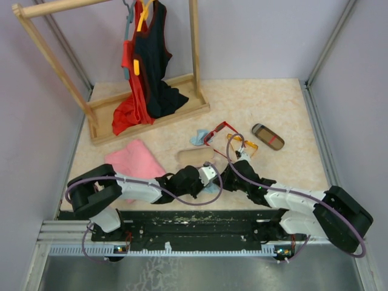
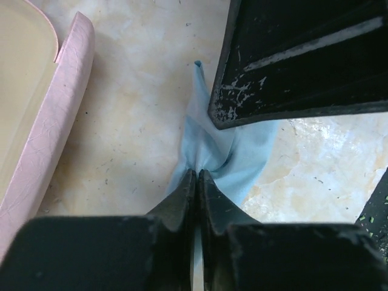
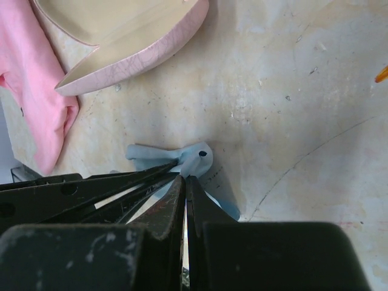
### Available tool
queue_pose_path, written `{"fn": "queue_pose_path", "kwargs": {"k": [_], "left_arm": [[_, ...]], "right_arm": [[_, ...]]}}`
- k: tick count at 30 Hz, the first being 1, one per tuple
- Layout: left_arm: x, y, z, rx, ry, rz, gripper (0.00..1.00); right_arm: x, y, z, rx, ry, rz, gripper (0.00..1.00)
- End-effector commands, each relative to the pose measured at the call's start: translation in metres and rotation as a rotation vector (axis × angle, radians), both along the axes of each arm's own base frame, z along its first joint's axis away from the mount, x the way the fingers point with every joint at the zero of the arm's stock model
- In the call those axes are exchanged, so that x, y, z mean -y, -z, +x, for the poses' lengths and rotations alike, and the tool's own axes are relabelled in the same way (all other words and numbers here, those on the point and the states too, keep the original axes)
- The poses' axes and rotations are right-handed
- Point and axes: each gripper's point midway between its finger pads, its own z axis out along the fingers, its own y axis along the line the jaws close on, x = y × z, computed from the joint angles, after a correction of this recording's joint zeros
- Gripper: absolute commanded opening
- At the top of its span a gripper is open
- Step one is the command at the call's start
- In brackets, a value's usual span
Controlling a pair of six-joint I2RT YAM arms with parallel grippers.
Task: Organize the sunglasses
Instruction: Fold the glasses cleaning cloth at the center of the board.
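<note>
The red-framed sunglasses (image 1: 218,130) and the orange-yellow sunglasses (image 1: 243,145) lie on the table beyond both grippers, untouched. A sliver of the orange frame (image 3: 382,74) shows at the right edge of the right wrist view. My left gripper (image 1: 210,175) (image 2: 197,173) is shut on a small light blue cloth (image 2: 233,151) lying on the table. My right gripper (image 1: 220,183) (image 3: 185,177) is shut on the same cloth (image 3: 197,159) from the other side. The two grippers almost touch. The open pink case (image 1: 199,159) lies just beyond them.
A brown red-striped case (image 1: 267,136) lies at the right. A second blue cloth (image 1: 197,138) sits by the red sunglasses. A pink garment (image 1: 134,159) lies at the left. A wooden clothes rack (image 1: 151,115) with hanging tops stands at the back left.
</note>
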Motion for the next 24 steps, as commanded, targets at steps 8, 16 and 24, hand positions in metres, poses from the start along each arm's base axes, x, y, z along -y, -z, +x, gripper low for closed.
{"fn": "queue_pose_path", "kwargs": {"k": [8,16,24], "left_arm": [[0.000,-0.026,0.004,0.033,-0.025,-0.027,0.00],[0.004,-0.040,0.003,0.035,-0.013,-0.060,0.00],[0.002,-0.027,0.000,0.005,-0.009,-0.027,0.00]], "right_arm": [[0.012,-0.025,0.005,0.105,0.026,0.018,0.15],[0.029,-0.029,0.004,0.137,0.044,-0.046,0.31],[0.035,-0.027,0.002,0.148,0.033,-0.080,0.35]]}}
